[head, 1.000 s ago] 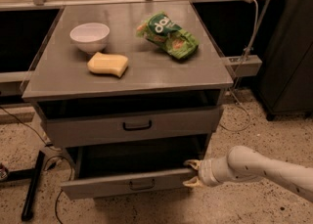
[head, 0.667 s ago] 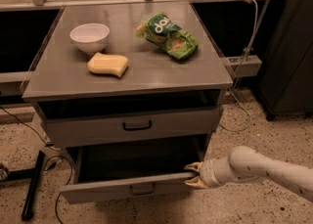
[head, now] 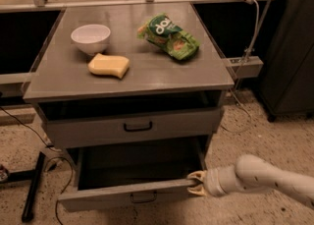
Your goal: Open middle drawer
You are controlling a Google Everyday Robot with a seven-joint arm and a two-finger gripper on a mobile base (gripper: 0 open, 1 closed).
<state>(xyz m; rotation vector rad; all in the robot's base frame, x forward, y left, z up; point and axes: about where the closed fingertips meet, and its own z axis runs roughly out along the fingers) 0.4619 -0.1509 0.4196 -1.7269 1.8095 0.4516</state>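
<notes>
**A:** Entry, gripper position?

**B:** The gripper is low at the right of the view, at the right end of the middle drawer. The pale arm comes in from the lower right corner.

**A:** Gripper state?

**B:** Nearly closed. One pale fingertip lies above and one below the top edge of the drawer's front panel, with the panel edge pinched between them. It holds nothing else.

**A:** State of the middle drawer?

**B:** Open. It stands well out from the desk, and its dark inside shows from above. No contents can be made out. Its small black bar handle is at the centre of the front panel, well apart from the gripper. The panel runs slightly aslant in the view, its left end lower than its right.

**A:** The drawer above it?

**B:** The upper drawer is grey, with a black handle at its centre. A dark gap runs between its front and the desk top.

**A:** Items on the desk top?

**B:** Three. A white bowl sits upright at the back left. A yellow sponge lies just in front of it, near but not touching. A green snack bag lies flat at the back right, well apart from both.

**A:** Surroundings?

**B:** A speckled floor, and a black stand leg on it to the left of the desk.
</notes>
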